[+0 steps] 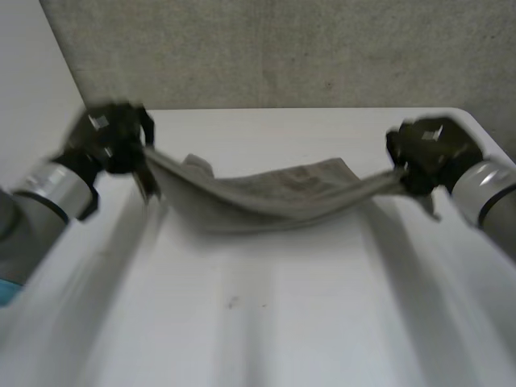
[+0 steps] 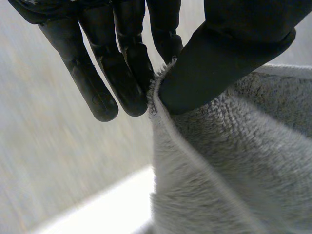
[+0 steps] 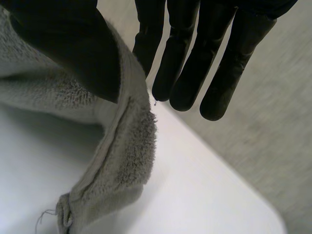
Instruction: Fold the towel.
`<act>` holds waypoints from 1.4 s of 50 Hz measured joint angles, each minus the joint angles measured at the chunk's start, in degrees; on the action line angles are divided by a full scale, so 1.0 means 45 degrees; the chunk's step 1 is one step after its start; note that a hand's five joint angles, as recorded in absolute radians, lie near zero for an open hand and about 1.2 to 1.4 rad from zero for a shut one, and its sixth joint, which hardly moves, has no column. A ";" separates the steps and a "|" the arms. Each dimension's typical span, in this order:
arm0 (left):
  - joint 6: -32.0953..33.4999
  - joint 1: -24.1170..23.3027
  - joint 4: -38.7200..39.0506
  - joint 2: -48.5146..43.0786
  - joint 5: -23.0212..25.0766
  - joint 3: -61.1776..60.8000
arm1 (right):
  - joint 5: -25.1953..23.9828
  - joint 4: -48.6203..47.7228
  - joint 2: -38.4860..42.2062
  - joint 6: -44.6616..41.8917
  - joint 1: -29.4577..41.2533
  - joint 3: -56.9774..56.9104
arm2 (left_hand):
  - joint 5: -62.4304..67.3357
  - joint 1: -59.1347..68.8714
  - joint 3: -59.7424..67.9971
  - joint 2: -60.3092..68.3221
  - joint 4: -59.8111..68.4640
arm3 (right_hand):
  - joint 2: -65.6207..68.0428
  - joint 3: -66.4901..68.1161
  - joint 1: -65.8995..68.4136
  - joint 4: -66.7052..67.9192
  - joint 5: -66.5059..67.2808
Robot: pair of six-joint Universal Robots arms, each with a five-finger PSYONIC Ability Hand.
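A grey towel (image 1: 274,196) hangs stretched between my two hands above the white table (image 1: 266,322), sagging in the middle. My left hand (image 1: 117,137) holds its left end; in the left wrist view the thumb (image 2: 229,53) pinches the towel's hemmed edge (image 2: 219,161) against the fingers (image 2: 124,73). My right hand (image 1: 423,153) holds the right end; in the right wrist view the thumb (image 3: 73,48) presses the towel's edge (image 3: 122,156) against the straight fingers (image 3: 195,63), and a corner of the cloth dangles below.
The table's far edge (image 1: 306,110) runs just behind the towel, with grey carpet (image 1: 282,48) beyond it. Its rounded corner (image 3: 263,214) lies beyond my right hand.
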 measured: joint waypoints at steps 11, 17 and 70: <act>0.0933 0.0565 -0.4121 0.4395 0.0119 0.1690 | -0.0345 0.5498 -0.2453 -0.1666 -0.0027 -0.4287 | 0.0061 0.0050 0.0055 0.0037 0.0055 | 0.0002 0.0000 0.0000 0.0000 0.0002; 0.2953 0.0793 -0.6764 0.4196 0.0119 0.2404 | -0.0267 0.6910 -0.2730 -0.3297 0.0016 -0.4788 | 0.0061 0.0050 0.0056 0.0039 0.0055 | 0.0002 0.0000 0.0000 0.0000 0.0002; 0.4232 -0.0355 0.2690 -0.2593 0.0477 0.0343 | 0.1525 -0.1311 0.2593 -0.4340 0.0856 -0.1034 | 0.0118 0.0167 0.0072 0.0053 0.0060 | 0.0058 0.0076 0.0001 0.0001 0.0045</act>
